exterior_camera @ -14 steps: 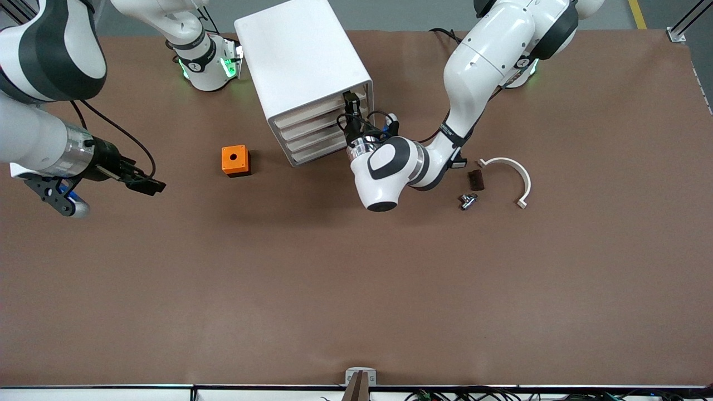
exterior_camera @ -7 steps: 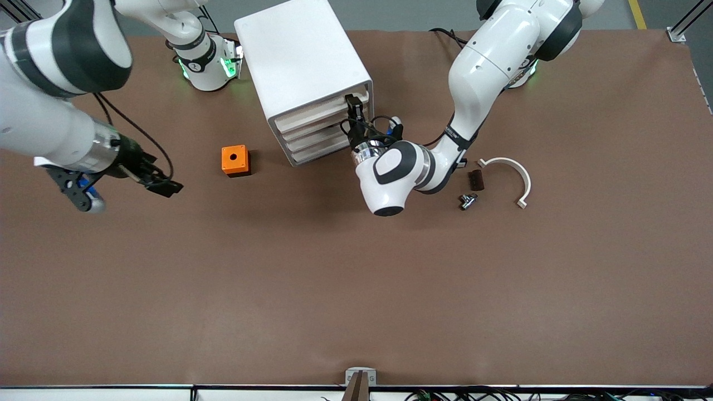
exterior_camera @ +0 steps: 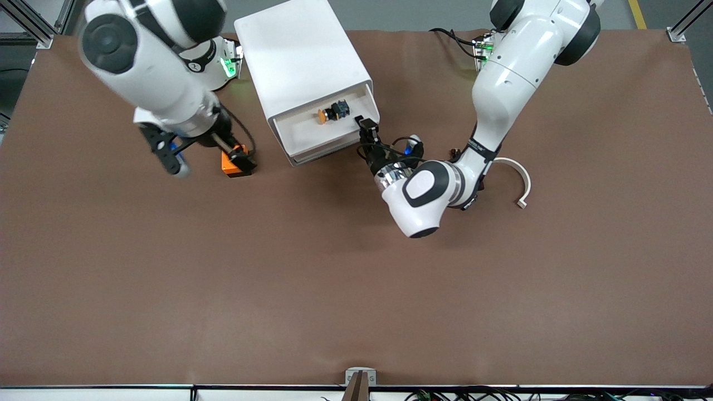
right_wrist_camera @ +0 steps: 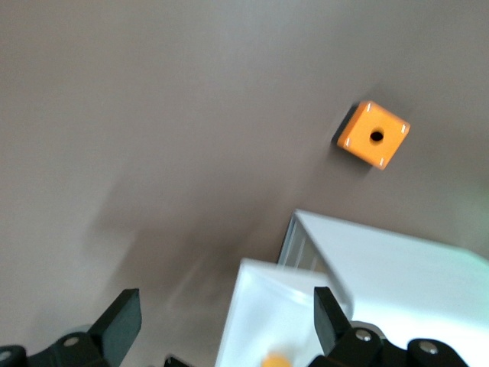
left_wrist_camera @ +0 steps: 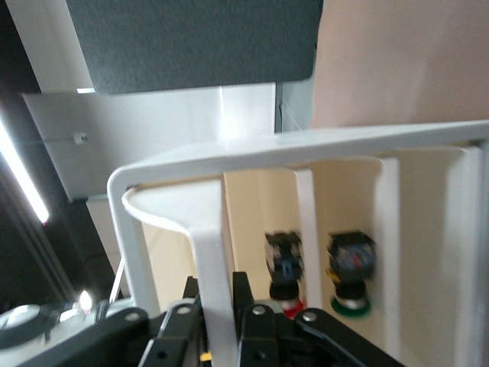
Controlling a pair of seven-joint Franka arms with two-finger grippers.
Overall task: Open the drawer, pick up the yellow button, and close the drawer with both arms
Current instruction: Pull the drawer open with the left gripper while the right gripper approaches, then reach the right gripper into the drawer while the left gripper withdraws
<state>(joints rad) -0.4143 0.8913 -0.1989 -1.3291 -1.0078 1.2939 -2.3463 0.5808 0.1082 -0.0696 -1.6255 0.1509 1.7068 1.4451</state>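
Since a second ago the top drawer [exterior_camera: 328, 133] slides out of the cabinet [exterior_camera: 301, 55], its front corner pinched in the left gripper [exterior_camera: 366, 123], baring the button [exterior_camera: 332, 112]. Meanwhile the right gripper [exterior_camera: 242, 161], fingers spread and empty, swings in over the orange cube [exterior_camera: 231, 165] beside the cabinet, probably to reach the button.

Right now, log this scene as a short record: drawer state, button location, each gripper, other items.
drawer: top shallow white drawer of the big white box cabinet, pulled out
button: small black-and-blue push-button with orange cap, lying in the open drawer
left gripper: black two-finger left gripper, shut on the drawer's front edge
right gripper: black two-finger right gripper, open, over the orange cube with a round hole
other items: white curved bracket toward the left arm's end
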